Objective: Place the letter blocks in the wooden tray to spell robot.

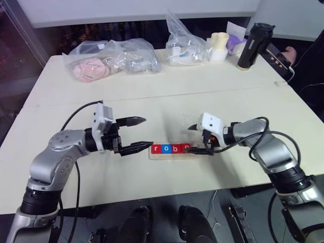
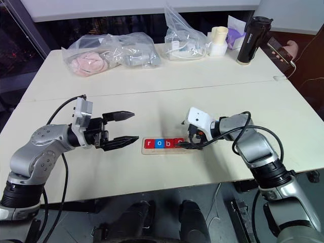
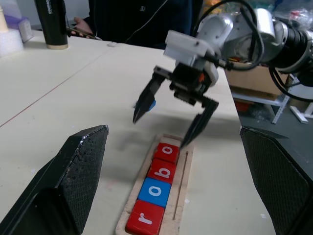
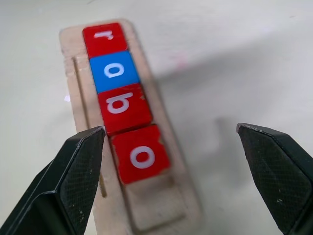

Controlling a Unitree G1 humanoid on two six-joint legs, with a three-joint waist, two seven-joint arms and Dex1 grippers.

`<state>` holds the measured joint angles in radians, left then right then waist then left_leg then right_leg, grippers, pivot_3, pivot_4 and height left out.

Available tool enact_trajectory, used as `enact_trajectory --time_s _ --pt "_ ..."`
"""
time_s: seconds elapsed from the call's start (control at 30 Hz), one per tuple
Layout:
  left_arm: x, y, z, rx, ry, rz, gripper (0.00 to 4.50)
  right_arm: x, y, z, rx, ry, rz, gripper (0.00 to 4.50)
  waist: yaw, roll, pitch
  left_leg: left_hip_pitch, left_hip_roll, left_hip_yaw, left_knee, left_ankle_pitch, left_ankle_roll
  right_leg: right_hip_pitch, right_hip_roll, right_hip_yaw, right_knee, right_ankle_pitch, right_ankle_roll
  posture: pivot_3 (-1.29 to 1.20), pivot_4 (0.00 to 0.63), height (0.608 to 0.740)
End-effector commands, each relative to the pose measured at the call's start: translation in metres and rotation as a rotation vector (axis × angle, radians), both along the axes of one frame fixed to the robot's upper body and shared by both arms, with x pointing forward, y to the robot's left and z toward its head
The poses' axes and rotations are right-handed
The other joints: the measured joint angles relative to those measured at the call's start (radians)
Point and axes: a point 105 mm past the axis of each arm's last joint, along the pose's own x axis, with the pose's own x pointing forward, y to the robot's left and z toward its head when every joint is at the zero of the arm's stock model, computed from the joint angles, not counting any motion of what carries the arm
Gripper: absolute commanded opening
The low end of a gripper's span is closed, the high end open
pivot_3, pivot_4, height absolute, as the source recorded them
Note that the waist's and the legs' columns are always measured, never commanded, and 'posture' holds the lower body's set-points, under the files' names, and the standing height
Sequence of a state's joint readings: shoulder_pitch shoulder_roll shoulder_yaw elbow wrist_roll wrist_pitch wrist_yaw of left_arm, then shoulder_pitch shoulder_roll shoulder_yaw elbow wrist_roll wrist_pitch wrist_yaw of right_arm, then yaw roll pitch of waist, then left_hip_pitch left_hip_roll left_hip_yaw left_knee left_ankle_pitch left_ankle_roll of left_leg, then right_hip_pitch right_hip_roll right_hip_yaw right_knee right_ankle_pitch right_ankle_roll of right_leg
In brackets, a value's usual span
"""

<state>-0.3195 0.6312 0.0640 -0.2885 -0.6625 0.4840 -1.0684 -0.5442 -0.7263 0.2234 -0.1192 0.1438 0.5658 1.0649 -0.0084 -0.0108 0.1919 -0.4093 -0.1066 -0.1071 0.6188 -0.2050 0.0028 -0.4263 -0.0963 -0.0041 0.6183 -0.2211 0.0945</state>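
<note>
Your wooden tray [image 1: 172, 154] sits near the cream desk's [image 1: 152, 91] front edge, holding four letter blocks [image 4: 124, 100]. Both claws gape wide: left gripper [image 1: 135, 133], right gripper [image 3: 166, 125]. Plastic bags [image 1: 114, 58] line the back edge.

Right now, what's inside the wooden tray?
The wooden tray holds four letter blocks in a row: red r, blue o, red b, red o. The last slot is empty. Nothing covers them.

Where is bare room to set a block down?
In the tray, the end slot past the second o is empty. The table is bare between the tray and the bags. Crowded: the far edge, and around the right gripper.
</note>
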Motion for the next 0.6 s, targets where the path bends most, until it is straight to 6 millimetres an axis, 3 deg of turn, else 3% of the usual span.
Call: enact_trajectory --time_s 0.03,0.17,0.3,0.43,0.6 --pt "-0.004 -0.001 0.009 -0.003 -0.051 -0.012 4.50 0.017 -0.018 0.036 0.050 -0.138 -0.166 4.43 0.000 0.000 0.000 0.000 0.000 0.000 0.000 0.000 0.000 0.000 0.000 0.000 0.000 0.000 0.000 0.00 0.150 0.740" --pt "-0.004 -0.002 0.009 -0.008 -0.049 -0.016 4.50 0.037 -0.048 0.044 0.112 -0.167 -0.521 4.43 0.002 0.000 0.000 0.000 0.000 0.000 0.000 0.000 0.000 0.000 0.000 0.000 0.000 0.000 0.000 0.00 0.150 0.740" --pt "-0.003 -0.003 0.008 -0.009 -0.049 -0.021 4.50 0.040 -0.068 0.028 0.138 -0.102 -0.839 4.43 0.000 0.000 0.000 0.000 0.000 0.000 -0.001 0.000 0.000 -0.001 0.000 0.000 0.001 0.000 0.000 0.00 0.150 0.740" --pt "-0.002 -0.004 0.008 -0.009 -0.051 -0.024 4.50 0.032 -0.071 0.006 0.168 -0.030 -1.012 4.43 0.001 0.000 0.000 0.000 0.000 0.000 -0.001 0.000 0.000 -0.002 0.000 0.001 0.001 0.000 0.000 0.00 0.150 0.740" --pt "0.000 -0.005 0.008 -0.011 -0.056 -0.021 4.50 0.028 -0.070 -0.011 0.149 -0.013 -1.105 4.43 -0.001 0.001 0.000 0.000 -0.001 0.000 -0.001 0.000 0.000 -0.002 0.000 0.001 0.001 0.000 0.000 0.00 0.150 0.740"
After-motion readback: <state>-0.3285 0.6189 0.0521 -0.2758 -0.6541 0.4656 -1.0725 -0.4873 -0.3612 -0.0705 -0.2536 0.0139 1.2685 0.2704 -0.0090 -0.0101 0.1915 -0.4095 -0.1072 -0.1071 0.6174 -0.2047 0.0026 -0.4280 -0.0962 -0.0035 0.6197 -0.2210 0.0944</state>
